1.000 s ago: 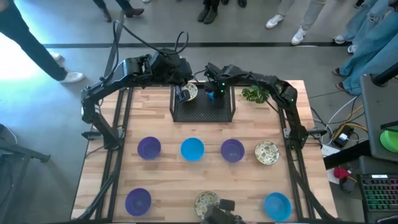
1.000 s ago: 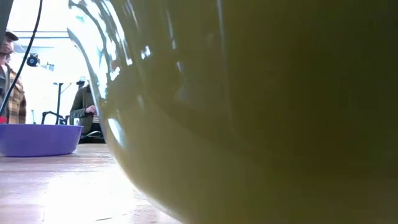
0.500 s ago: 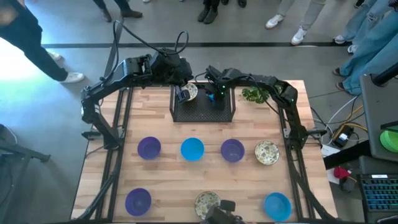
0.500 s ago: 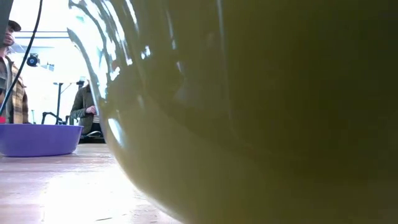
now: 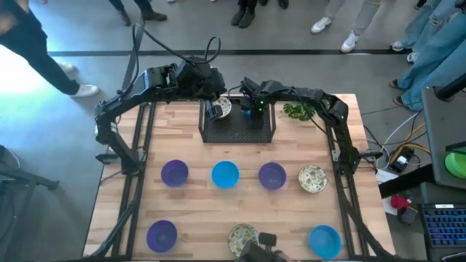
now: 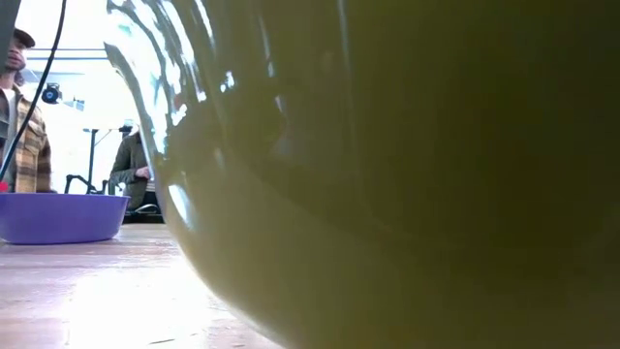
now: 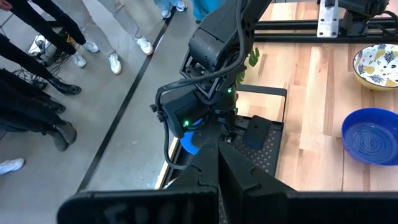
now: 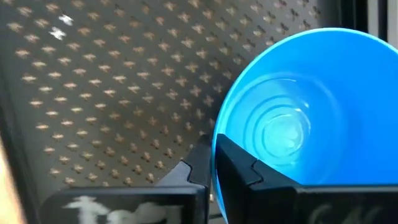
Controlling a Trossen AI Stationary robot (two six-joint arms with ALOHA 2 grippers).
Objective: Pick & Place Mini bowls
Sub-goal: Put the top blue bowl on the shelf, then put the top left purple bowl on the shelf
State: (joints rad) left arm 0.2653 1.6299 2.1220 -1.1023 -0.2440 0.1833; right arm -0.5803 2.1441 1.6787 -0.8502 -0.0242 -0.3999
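Note:
The black mesh tray (image 5: 237, 125) stands at the table's far middle. My right gripper (image 5: 252, 106) is over its far right part, shut on a bright blue mini bowl (image 8: 292, 112), which also shows in the left wrist view (image 7: 189, 142). My left gripper (image 5: 214, 110) is over the tray's far left part with its fingers (image 7: 217, 163) together. A cream speckled bowl (image 5: 224, 107) sits right beside it, in the tray. Seven more bowls rest on the table in two rows nearer me; the nearest cream one (image 6: 407, 174) fills the low view. My right gripper holds the blue bowl by its rim (image 8: 219, 134), one finger inside the bowl and one outside. The fingers come from above. The bowl is tilted over the tray's mesh (image 8: 124, 87); whether its base touches the mesh I cannot tell.
The middle row holds purple (image 5: 175, 173), blue (image 5: 225, 175), purple (image 5: 271, 175) and cream (image 5: 312, 178) bowls. The near row holds purple (image 5: 162, 234), cream (image 5: 242, 236) and blue (image 5: 325, 241). A green plant (image 5: 297, 110) lies right of the tray. People stand beyond the far edge.

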